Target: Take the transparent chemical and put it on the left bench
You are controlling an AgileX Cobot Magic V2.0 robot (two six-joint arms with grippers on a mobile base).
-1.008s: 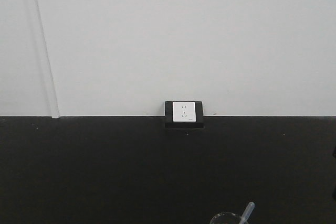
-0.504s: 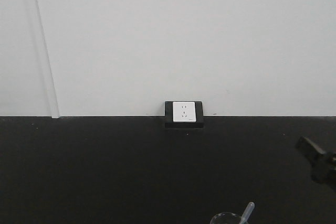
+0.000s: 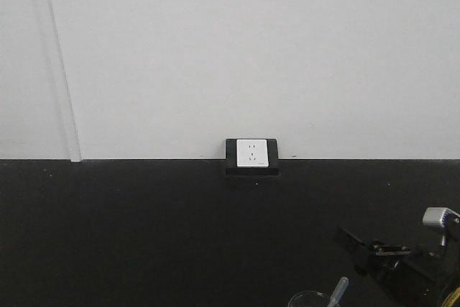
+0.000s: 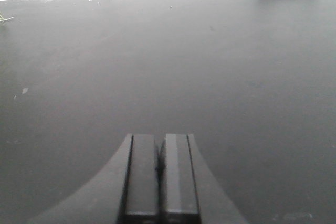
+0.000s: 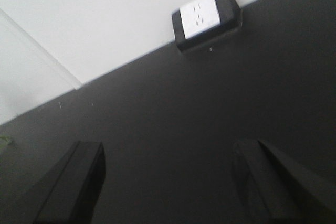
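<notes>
We see our right arm (image 3: 395, 260) stretched low over the black counter (image 3: 144, 235). The right gripper (image 5: 168, 182) has its jaws wide apart, facing the wall socket (image 5: 202, 17). The transparent chemical (image 3: 338, 291) leans in a beaker (image 3: 307, 300) near these jaws, not between them. The left gripper (image 4: 159, 169) lies level, its jaws pressed together.

Pipette (image 3: 339, 290) leans in the beaker (image 3: 307, 298) — right arm (image 3: 399, 264) near.

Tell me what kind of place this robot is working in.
Most likely a laboratory. A matte black counter runs along a plain white wall, a white socket in a black frame sits at its back edge, and a clear beaker holds a slim pipette.
</notes>
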